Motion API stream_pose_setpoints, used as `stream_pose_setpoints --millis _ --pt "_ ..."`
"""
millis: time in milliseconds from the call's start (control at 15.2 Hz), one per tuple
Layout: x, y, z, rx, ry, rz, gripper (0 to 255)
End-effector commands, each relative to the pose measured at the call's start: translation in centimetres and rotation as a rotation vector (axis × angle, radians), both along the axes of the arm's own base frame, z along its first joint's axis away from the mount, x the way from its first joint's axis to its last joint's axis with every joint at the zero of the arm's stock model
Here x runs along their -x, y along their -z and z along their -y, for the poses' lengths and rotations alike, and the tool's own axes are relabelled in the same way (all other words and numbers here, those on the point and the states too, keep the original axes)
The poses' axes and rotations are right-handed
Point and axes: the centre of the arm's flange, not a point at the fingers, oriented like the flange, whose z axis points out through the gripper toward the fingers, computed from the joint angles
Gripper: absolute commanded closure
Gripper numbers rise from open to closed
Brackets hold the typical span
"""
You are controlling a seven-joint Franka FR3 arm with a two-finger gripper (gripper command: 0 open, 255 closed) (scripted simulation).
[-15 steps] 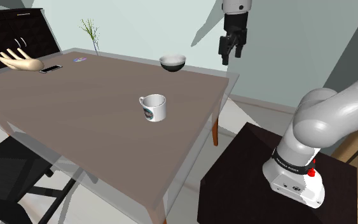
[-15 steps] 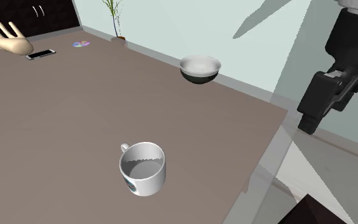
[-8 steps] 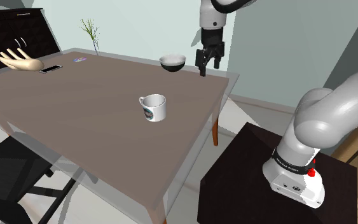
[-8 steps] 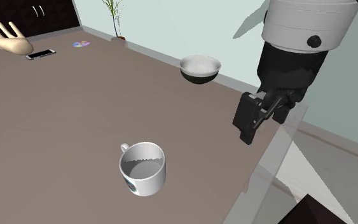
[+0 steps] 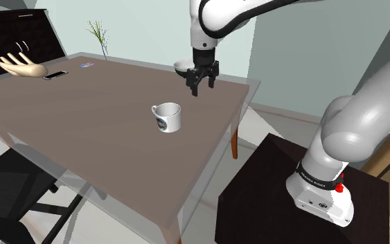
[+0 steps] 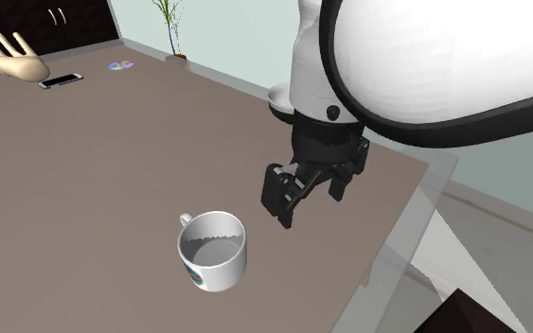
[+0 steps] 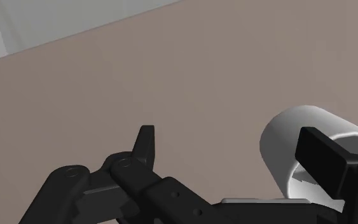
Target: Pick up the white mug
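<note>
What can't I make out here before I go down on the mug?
- Wrist view: the mug is partly covered by the jaws, and its handle cannot be seen there.
- Second exterior view: the bowl is mostly behind the arm.
- Shoulder view: the mug's emblem is too small to read.

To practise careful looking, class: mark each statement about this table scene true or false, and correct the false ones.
1. The mug stands upright on the table. True.
2. The fingers clasp the mug. False: they stand apart above the table, holding nothing.
3. A bowl sits near the table's edge. True.
4. The phone lies beside the mug. False: it lies beside the hand model, far from the mug.
</note>
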Motion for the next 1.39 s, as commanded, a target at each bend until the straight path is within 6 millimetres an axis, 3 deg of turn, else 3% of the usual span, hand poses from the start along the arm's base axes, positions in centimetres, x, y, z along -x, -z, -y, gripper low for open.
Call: stream_pose_setpoints --millis 0,462,924,1122,1188,1320 --pt "-1.7 1.0 -1.3 -0.009 0.000 0.011 0" --pt "-7.3 4.4 -6.9 -0.037 -0.002 0.045 0" --pt "-7.3 8.1 -6.9 -0.037 -0.002 0.045 0" --pt "-7.3 8.4 -6.9 -0.037 -0.002 0.045 0" --pt "-7.3 8.4 -6.9 -0.037 -0.002 0.045 255" --pt "-7.3 8.4 -6.9 -0.037 -0.002 0.045 255"
